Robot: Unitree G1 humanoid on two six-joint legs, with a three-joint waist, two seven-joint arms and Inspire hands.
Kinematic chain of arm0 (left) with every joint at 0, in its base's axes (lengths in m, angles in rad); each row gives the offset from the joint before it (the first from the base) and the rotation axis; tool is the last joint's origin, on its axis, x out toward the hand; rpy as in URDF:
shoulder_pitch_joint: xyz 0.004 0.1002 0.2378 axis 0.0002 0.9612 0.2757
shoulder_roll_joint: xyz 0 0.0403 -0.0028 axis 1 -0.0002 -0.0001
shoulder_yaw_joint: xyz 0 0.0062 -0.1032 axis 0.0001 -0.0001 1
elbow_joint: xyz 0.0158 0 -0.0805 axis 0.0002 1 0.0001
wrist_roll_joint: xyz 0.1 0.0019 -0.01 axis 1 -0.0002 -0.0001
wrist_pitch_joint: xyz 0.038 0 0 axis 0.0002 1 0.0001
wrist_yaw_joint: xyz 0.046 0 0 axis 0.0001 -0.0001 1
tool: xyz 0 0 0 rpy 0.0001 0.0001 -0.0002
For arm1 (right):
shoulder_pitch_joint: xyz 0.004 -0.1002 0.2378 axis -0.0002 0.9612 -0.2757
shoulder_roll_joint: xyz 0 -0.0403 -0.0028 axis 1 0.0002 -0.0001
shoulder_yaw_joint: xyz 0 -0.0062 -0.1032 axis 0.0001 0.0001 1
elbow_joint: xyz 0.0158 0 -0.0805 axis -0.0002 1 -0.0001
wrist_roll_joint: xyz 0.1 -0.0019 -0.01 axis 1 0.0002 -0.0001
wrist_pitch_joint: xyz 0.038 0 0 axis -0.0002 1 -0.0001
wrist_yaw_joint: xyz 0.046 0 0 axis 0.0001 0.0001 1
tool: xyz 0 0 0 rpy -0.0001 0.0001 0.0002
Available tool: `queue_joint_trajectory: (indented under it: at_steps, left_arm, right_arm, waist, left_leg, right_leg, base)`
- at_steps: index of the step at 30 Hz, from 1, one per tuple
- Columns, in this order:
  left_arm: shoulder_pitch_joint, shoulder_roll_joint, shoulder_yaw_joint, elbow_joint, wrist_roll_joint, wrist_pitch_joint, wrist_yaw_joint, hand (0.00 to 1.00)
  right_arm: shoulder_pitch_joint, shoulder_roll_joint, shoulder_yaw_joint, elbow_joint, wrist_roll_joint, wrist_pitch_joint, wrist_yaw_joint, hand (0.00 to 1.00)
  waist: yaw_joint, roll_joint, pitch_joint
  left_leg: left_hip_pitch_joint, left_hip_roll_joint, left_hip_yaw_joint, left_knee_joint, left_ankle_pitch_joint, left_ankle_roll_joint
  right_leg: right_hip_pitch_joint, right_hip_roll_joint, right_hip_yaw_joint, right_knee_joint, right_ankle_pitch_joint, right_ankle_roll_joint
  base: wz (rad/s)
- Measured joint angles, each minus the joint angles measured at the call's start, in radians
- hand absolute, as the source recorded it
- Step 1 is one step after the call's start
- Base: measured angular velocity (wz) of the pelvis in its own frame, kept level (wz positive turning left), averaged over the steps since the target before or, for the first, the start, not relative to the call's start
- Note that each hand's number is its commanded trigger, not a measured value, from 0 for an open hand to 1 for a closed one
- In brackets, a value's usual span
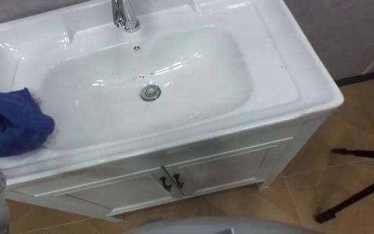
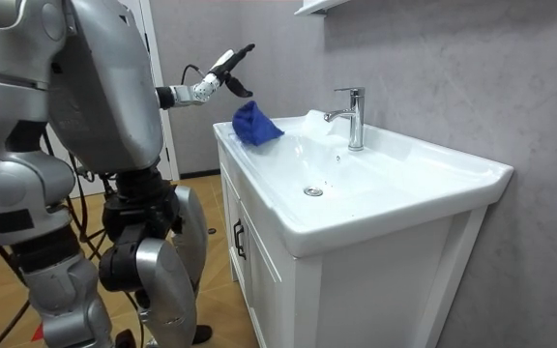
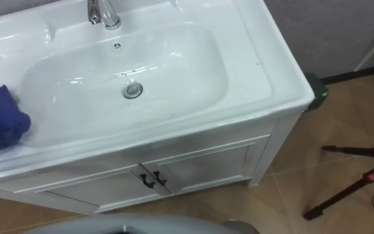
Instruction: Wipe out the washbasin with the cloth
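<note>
One blue cloth (image 1: pixel 8 123) lies bunched on the left rim of the single white basin (image 1: pixel 284 71), partly over the bowl's edge. My left hand (image 2: pixel 228 66) hangs above it, released, fingers straight, holding nothing. One tap (image 1: pixel 125 14), one drain (image 1: pixel 150 92). The cabinet (image 1: pixel 226 172) below has two doors and two dark handles (image 1: pixel 173 184). Grey wall (image 2: pixel 433 68) behind, wooden floor (image 1: pixel 291 201), one dark tripod (image 1: pixel 352 198) to my right

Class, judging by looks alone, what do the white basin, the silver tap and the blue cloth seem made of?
White rectangular basin: probably glazed ceramic, glossy with sharp reflections. Upright silver tap: polished metal, likely chromed, mirror-like. Crumpled blue cloth: soft matt fabric, folds and a fuzzy edge; weave unclear.
</note>
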Motion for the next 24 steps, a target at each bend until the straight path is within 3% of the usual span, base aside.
queue_joint_trajectory:
  at_steps: [9, 24]
  left_arm:
    - [-0.031, 0.019, 0.015, -0.025, 0.003, 0.003, -0.002, 0.0]
    - [-0.026, 0.019, 0.017, -0.035, 0.004, 0.009, -0.024, 0.0]
  right_arm:
    - [0.002, 0.0, 0.0, -0.001, -0.007, 0.003, 0.006, 0.0]
    - [0.01, 0.0, 0.0, 0.0, -0.001, 0.004, -0.001, 0.0]
  waist:
    - [0.022, 0.005, -0.0042]
    - [0.028, 0.003, -0.0067]
  left_leg:
    - [-0.006, 0.0, -0.005, 0.001, 0.0, 0.0]
    - [-0.002, 0.0, -0.005, 0.0, 0.0, 0.0]
  right_leg:
    - [0.001, 0.001, -0.004, -0.01, 0.001, 0.001]
    - [0.004, 0.001, -0.002, -0.009, 0.001, 0.001]
  base:
    - [0.02]
    - [0.0]
